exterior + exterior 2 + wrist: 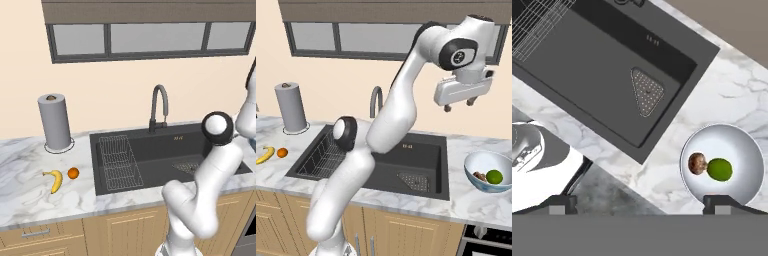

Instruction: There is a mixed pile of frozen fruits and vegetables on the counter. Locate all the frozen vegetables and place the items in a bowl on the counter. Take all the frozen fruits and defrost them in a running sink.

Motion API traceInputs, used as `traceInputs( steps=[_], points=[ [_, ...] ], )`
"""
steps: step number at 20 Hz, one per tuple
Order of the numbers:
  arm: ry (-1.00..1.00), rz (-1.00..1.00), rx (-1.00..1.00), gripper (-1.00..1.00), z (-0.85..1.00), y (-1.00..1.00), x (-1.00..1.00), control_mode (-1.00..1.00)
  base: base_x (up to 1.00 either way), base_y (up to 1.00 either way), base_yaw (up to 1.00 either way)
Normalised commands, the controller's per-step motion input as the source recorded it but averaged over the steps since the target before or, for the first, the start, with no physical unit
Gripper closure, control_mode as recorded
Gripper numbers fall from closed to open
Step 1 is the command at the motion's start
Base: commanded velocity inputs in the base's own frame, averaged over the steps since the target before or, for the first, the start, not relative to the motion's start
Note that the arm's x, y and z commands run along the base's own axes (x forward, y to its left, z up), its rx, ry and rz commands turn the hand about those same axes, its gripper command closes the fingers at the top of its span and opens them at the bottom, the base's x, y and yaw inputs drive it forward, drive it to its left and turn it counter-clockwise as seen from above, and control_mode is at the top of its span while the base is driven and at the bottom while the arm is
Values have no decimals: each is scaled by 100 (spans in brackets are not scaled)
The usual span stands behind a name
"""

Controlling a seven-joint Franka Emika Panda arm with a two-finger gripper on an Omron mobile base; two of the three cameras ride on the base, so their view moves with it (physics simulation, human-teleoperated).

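The gripper (459,106) hangs high above the worktop (476,202), jaws spread wide and holding nothing. Almost straight below it, a little to its right in the right base view, sits the bowl (481,161), pale blue-grey with a light rim. Inside the bowl lie the green ball (494,176) and the brown lump (479,175), side by side and touching or nearly so; the hand view shows both, the brown lump (697,163) on the side nearer the sink and the green ball (720,169) on the far side. Nothing stands between the gripper and the bowl.

Below the gripper and to its left lies the sink (421,150), a matte black basin with a wire rack (321,157) at its far end and a drain grid (412,181) at the end nearer the bowl. The dark gooseneck faucet (160,106) rises from the back edge of the sink.

Far to the gripper's left, past the whole width of the sink, the banana (55,180) and the small orange (73,173) lie on the worktop, just beside each other. Behind them, near the wall, stands an upright grey paper towel roll (55,122) on a ring base. The robot's own arm (391,125) curves up over the sink between the fruits and the gripper.
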Motion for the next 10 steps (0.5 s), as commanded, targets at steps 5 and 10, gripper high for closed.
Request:
traceInputs(
  steps=[5, 10],
  points=[
    [-42, -8, 3, -100, -4, 87, -48, -100, 0, 0, 0],
    [-13, 8, -4, -100, -17, 99, -61, -100, 0, 0, 0]
  ],
)
